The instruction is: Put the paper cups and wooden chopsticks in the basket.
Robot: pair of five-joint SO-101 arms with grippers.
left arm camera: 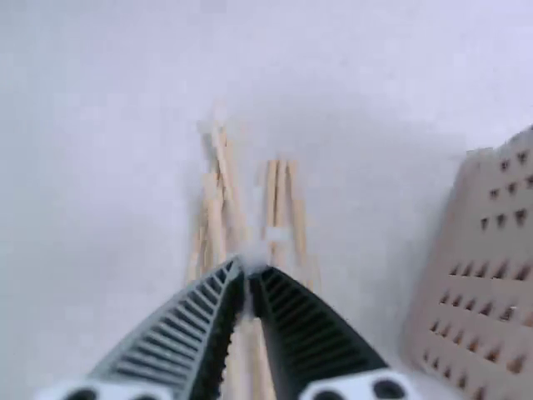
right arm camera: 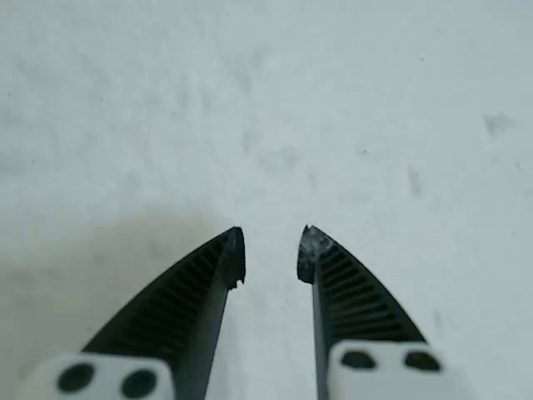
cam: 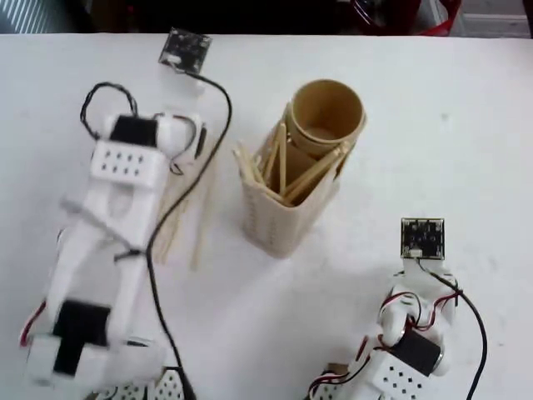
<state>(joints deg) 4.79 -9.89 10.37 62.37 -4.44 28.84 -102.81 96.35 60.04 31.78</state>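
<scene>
The left gripper [left arm camera: 247, 279] pinched loose wooden chopsticks [left arm camera: 281, 200].
They needed a level lift, clear of the basket [left arm camera: 487, 267] rim, before release.

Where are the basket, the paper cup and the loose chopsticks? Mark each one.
basket [cam: 283, 218], high view, its side wall.
paper cup [cam: 326, 110], high view, inside its open mouth.
loose chopsticks [left arm camera: 281, 200], left wrist view, middle of a stick.
</scene>
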